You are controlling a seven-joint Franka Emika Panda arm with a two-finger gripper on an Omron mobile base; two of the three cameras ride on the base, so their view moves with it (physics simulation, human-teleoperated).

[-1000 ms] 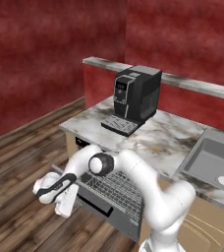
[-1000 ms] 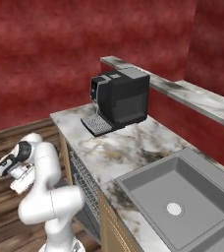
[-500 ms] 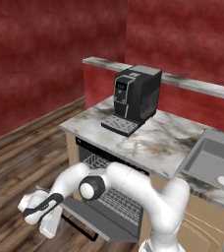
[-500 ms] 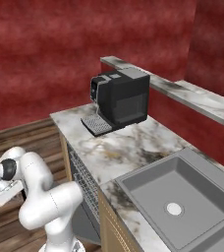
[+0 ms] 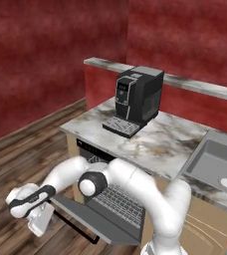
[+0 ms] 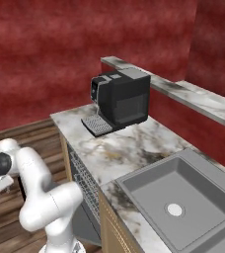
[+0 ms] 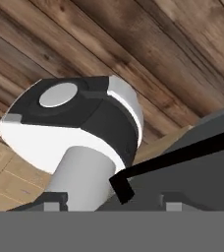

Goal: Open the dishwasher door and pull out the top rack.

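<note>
We see the dishwasher door lowered about halfway, hinged at the foot of the cabinet under the marble bench, its black bar handle at the outer edge over the wooden floor. The door step does not look done to us yet. The top rack shows as a grid of pale wires above the door, still inside the dark opening, under the bench.

Our end effector hangs low at the far left of the left base view, just beside the handle's end. In the hand view the handle crosses near the fingertips, and the jaws appear to stand apart with nothing between them, so we read the end effector as released, though the view is too tight to be sure.

What worries us from here: the arm has to rise and swing in over the open door to reach the rack. A low path could catch the handle or press on the door and jolt it. The rack wires are thin, so a grasp slightly off could close on air or slip. The elbow sits out in front of the cabinet, away from the rack, but could knock it. The coffee machine stands well clear.
</note>
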